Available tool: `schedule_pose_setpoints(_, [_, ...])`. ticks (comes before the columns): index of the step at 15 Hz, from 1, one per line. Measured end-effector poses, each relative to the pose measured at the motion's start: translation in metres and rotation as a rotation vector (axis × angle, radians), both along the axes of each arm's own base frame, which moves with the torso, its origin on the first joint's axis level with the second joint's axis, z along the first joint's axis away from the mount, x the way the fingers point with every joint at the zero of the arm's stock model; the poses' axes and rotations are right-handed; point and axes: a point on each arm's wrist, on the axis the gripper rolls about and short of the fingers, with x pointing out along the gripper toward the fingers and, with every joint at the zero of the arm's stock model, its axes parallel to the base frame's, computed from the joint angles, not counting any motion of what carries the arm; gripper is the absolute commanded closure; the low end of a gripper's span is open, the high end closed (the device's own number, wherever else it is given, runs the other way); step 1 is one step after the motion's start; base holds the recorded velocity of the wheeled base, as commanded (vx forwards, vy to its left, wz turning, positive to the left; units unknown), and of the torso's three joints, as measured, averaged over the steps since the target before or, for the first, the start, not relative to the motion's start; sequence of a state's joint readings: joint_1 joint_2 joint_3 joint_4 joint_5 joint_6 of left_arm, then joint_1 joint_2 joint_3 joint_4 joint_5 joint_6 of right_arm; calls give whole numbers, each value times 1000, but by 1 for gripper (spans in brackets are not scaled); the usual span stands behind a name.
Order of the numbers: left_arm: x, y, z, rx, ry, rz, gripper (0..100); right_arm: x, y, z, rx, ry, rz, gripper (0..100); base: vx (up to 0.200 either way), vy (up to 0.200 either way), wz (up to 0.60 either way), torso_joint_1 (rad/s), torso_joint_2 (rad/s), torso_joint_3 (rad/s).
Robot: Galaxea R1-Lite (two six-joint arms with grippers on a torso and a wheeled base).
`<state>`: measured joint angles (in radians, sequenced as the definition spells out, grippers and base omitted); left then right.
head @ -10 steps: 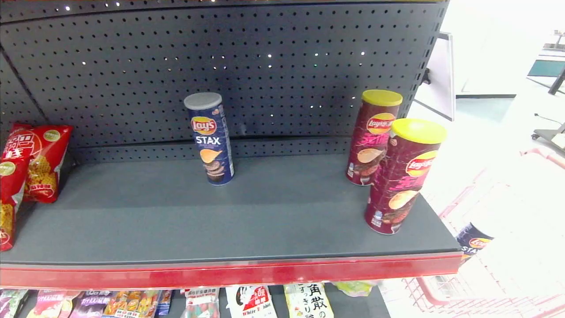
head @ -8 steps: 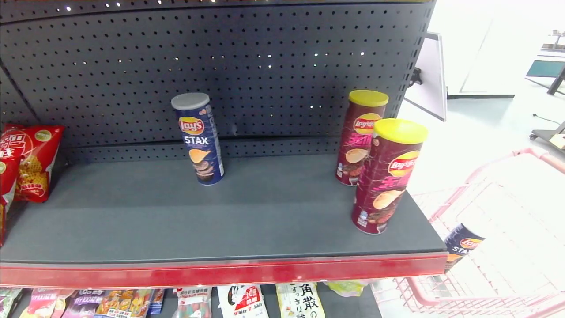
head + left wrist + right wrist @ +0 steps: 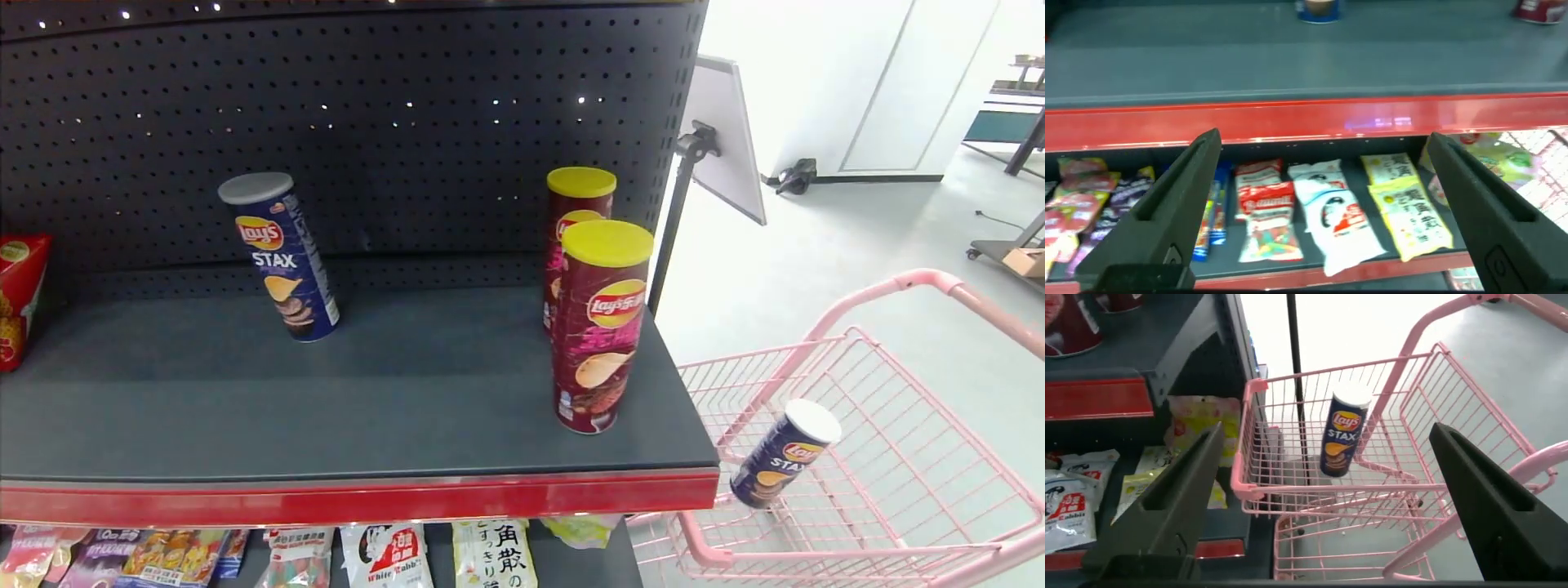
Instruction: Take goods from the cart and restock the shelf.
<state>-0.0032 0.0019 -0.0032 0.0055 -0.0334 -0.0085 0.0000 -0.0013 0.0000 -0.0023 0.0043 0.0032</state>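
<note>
Shelf edge (image 3: 359, 498), pink cart (image 3: 922, 282), blue tube (image 3: 1343, 431) inside

A blue can (image 3: 784, 454) with a pale lid stands on end in the pink wire cart (image 3: 927, 280), perhaps touching its wall. On the dark shelf (image 3: 326, 392) stand a second blue can (image 3: 279, 256) (grey-lidded, toward the back), a front maroon can (image 3: 602, 327) and, just behind it, a rear maroon can (image 3: 575, 196), both yellow-lidded.

head view: swung right (whole picture shifted) | cart (image 3: 922, 280): fuller in frame
</note>
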Motion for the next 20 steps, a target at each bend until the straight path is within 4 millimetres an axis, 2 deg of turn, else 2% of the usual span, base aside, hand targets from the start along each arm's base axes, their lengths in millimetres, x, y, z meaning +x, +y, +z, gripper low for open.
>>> schedule_pose_setpoints(4, [0, 0, 0, 0, 0, 0, 0, 0, 0, 0, 0, 0, 0, 0, 0, -200, 0, 2, 0, 2])
schedule_pose_setpoints(20, [0, 0, 0, -2, 0, 0, 0, 0, 0, 0, -1, 0, 1, 0, 0, 0, 0, 0, 0, 0])
